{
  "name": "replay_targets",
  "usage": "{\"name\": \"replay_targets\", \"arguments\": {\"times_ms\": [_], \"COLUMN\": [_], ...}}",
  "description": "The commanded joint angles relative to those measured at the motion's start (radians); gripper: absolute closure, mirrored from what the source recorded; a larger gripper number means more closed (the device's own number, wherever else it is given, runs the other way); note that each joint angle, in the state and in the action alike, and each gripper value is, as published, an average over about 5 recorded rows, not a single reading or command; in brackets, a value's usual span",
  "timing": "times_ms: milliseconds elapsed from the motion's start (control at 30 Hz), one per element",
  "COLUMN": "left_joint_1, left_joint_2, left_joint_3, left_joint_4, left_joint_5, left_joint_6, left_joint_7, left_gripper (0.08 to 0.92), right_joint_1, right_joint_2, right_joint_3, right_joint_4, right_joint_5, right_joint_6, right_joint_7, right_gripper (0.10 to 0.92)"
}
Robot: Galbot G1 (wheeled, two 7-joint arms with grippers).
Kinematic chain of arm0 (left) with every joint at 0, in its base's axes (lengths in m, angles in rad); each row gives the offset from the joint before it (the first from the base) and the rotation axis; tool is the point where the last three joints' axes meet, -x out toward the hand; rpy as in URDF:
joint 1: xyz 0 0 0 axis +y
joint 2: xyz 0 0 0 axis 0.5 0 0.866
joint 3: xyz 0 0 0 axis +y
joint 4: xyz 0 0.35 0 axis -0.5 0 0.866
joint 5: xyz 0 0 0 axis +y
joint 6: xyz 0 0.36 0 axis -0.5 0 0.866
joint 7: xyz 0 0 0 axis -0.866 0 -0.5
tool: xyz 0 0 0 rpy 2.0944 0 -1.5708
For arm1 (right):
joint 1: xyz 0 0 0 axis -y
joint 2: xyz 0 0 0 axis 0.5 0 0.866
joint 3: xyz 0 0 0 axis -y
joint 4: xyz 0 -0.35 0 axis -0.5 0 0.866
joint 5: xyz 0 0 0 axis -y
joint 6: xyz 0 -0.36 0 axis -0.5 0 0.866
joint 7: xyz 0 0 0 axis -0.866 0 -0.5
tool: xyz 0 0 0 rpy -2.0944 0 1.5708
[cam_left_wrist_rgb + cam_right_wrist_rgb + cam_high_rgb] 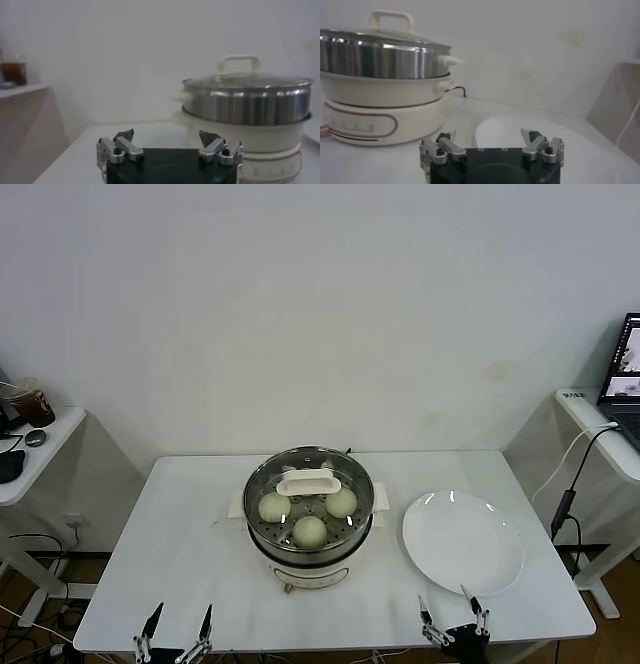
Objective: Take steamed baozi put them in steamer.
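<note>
Head view: smooth domed baozi (310,531) under glass lid (309,480), steel steamer (309,552).

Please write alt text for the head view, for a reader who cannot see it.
A steel steamer with its glass lid on holds three baozi at the centre of a white table, beside an empty white plate. The left gripper and right gripper wait open at the near edge.

The white table (180,554) carries the steamer (309,559) at its middle, a shiny steel pot on a white base with its glass lid (309,480) on, and just beside it on the robot's right an empty flat white plate (462,542), the two apart.
</note>
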Motion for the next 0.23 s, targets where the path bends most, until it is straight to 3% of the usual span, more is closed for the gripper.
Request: {"name": "replay_targets", "arguments": {"times_ms": [33,233], "left_joint_1": [0.038,0.037], "left_joint_2": [-0.020,-0.018], "left_joint_3": [-0.037,-0.039], "left_joint_4": [0.077,0.077], "left_joint_5": [-0.056,-0.050], "left_joint_6": [-0.067,-0.065], "left_joint_7": [0.014,0.022], "left_gripper": [0.177,0.177], "right_joint_1": [-0.018,-0.021], "right_joint_2": [-0.008,-0.006], "right_joint_3": [-0.019,-0.019], "right_joint_4": [0.011,0.009], "right_joint_5": [0.025,0.024], "right_joint_6": [-0.006,0.000], "right_joint_7": [0.001,-0.001], "right_gripper": [0.203,0.203]}}
